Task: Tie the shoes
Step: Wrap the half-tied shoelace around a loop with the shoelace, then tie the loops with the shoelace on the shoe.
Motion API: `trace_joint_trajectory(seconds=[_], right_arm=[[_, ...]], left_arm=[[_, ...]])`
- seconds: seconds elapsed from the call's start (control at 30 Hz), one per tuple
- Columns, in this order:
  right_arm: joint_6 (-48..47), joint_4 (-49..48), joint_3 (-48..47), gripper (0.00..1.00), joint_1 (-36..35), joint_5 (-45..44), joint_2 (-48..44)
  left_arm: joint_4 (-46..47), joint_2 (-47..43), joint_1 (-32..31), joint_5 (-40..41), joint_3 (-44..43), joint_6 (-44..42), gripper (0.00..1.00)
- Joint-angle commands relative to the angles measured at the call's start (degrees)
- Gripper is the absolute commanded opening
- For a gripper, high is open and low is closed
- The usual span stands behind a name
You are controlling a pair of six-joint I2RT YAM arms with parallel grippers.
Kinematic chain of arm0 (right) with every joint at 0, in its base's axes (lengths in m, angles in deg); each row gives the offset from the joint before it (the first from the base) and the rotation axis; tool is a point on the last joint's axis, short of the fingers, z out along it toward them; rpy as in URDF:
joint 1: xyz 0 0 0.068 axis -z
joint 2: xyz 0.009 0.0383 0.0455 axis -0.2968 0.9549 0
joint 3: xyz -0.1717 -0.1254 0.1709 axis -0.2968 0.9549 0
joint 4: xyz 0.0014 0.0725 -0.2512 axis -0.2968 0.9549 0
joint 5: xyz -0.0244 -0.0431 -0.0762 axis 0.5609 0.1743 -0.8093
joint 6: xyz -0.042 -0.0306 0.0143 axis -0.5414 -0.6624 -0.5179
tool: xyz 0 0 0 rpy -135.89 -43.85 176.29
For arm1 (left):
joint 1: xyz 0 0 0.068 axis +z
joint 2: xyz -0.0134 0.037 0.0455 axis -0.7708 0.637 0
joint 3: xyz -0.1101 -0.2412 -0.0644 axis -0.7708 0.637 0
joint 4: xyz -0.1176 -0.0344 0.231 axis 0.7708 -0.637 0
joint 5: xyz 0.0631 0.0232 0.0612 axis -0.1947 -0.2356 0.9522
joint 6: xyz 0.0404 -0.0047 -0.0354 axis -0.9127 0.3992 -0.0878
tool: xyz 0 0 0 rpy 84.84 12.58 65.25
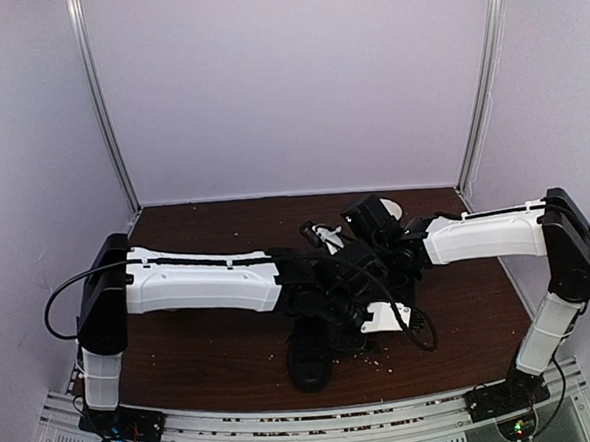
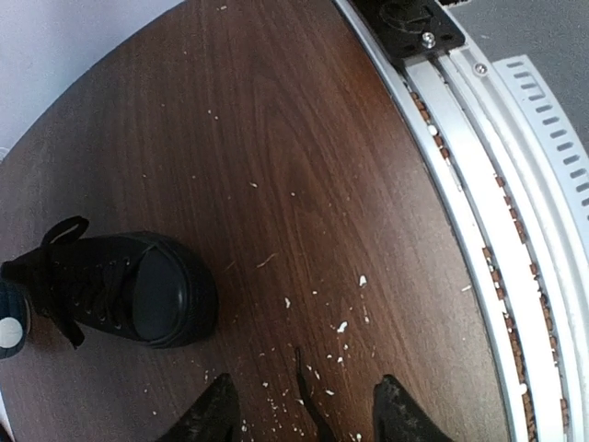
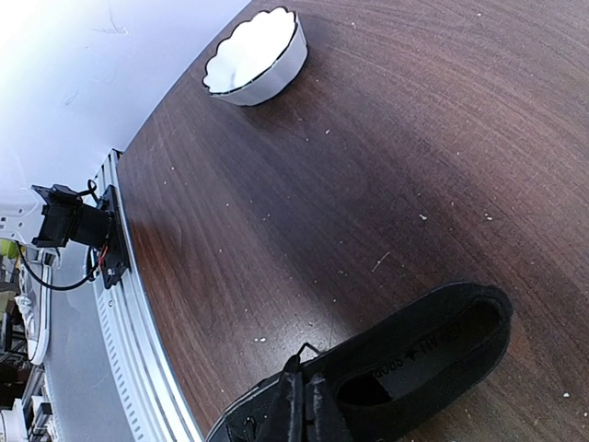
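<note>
One black shoe point(image 1: 308, 355) lies with its toe toward the near table edge; the left wrist view shows its toe cap and laced front point(image 2: 138, 290). My left gripper point(image 2: 306, 414) is open to the right of that toe, and a loose lace end point(image 2: 304, 378) lies on the table between its fingers, untouched. In the right wrist view a black shoe point(image 3: 433, 354) shows its open collar and insole. My right gripper point(image 3: 304, 410) is shut over that shoe's near side, with a thin lace point(image 3: 308, 353) sticking out from its tips. From above, both arms meet over the shoes and hide much of them.
A white scalloped bowl point(image 3: 258, 55) stands on the brown table beyond the right gripper. The metal rail point(image 2: 479, 184) at the near edge carries the arm bases point(image 3: 78, 226). White crumbs point(image 2: 342, 326) are scattered on the wood. White walls enclose the table.
</note>
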Motion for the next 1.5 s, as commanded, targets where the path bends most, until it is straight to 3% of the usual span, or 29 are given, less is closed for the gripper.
trace_joint_trajectory(seconds=[0.0, 0.1, 0.2, 0.3, 0.37, 0.47, 0.57, 0.8, 1.03, 1.13, 1.23, 1.47], right_arm=[[-0.9, 0.2, -2.1, 0.00, 0.2, 1.1, 1.2], [-1.2, 0.5, -2.4, 0.00, 0.3, 1.1, 1.4], [-1.2, 0.6, -2.7, 0.00, 0.2, 1.5, 1.4], [-1.2, 0.6, -2.8, 0.00, 0.2, 1.7, 1.2], [-1.0, 0.4, -2.7, 0.00, 0.1, 1.8, 1.1], [-0.9, 0.3, -2.7, 0.00, 0.1, 1.9, 1.2], [-0.7, 0.0, -2.6, 0.00, 0.1, 1.9, 1.2], [-0.3, -0.1, -2.5, 0.00, 0.0, 1.9, 1.1], [-0.2, -0.3, -2.7, 0.00, 0.0, 2.0, 1.0], [-0.2, -0.3, -2.7, 0.00, 0.0, 2.0, 1.1], [-0.2, -0.3, -2.7, 0.00, 0.0, 2.1, 0.8], [0.1, -0.6, -2.7, 0.00, -0.4, 2.6, 0.5]], left_arm=[[4.3, -9.8, -0.2, -0.2, 5.0, 2.0, 0.51], [10.3, -18.8, 1.7, -1.4, 16.3, 4.1, 0.48], [20.7, -28.5, 7.3, -2.7, 31.5, 8.8, 0.37], [26.6, -32.5, 13.3, -1.7, 42.8, 11.9, 0.31], [30.6, -33.6, 15.0, 0.2, 47.9, 11.5, 0.34], [36.4, -32.8, 15.8, 0.9, 52.1, 10.0, 0.51], [39.6, -29.0, 16.4, -1.0, 51.9, 9.0, 0.59], [42.1, -23.2, 17.1, -5.5, 48.8, 9.5, 0.59], [40.4, -21.1, 18.7, -12.9, 46.0, 10.2, 0.55], [39.8, -19.6, 18.7, -12.7, 44.4, 10.5, 0.53], [39.6, -18.2, 18.7, -11.1, 43.0, 11.4, 0.44], [39.8, -17.0, 18.7, -11.1, 41.2, 13.0, 0.43]])
